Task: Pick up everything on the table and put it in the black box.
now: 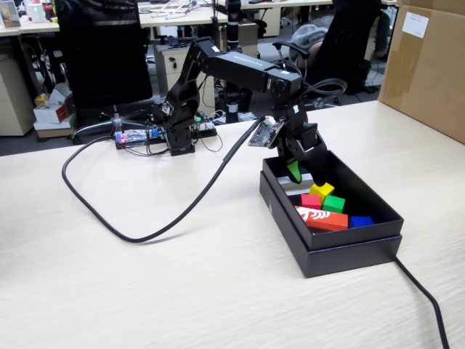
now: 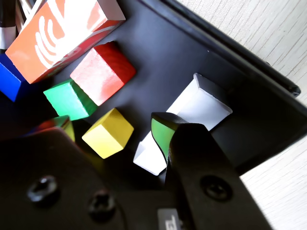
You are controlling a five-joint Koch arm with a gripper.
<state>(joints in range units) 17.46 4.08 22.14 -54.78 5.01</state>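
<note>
The black box (image 1: 341, 254) stands on the beige table (image 1: 145, 276). Inside it lie the yellow cube (image 1: 320, 190), the red cube (image 1: 311, 201) and the green cube (image 1: 334, 203). My gripper (image 1: 301, 171) hangs over the box's far end, open and empty. In the wrist view the yellow cube (image 2: 108, 132) lies on the box floor (image 2: 168, 52) between and below my gripper's (image 2: 115, 128) spread jaws. The green cube (image 2: 69, 98) and the red cube (image 2: 102, 72) lie just beyond it.
The box also holds a long red block with white marks (image 1: 322, 217), a blue piece (image 1: 361, 221) and a white oblong block (image 2: 199, 103). A big cardboard box (image 1: 429, 65) stands at the right. Black cables (image 1: 182, 211) cross the table. The arm's base (image 1: 178, 138) is at the back.
</note>
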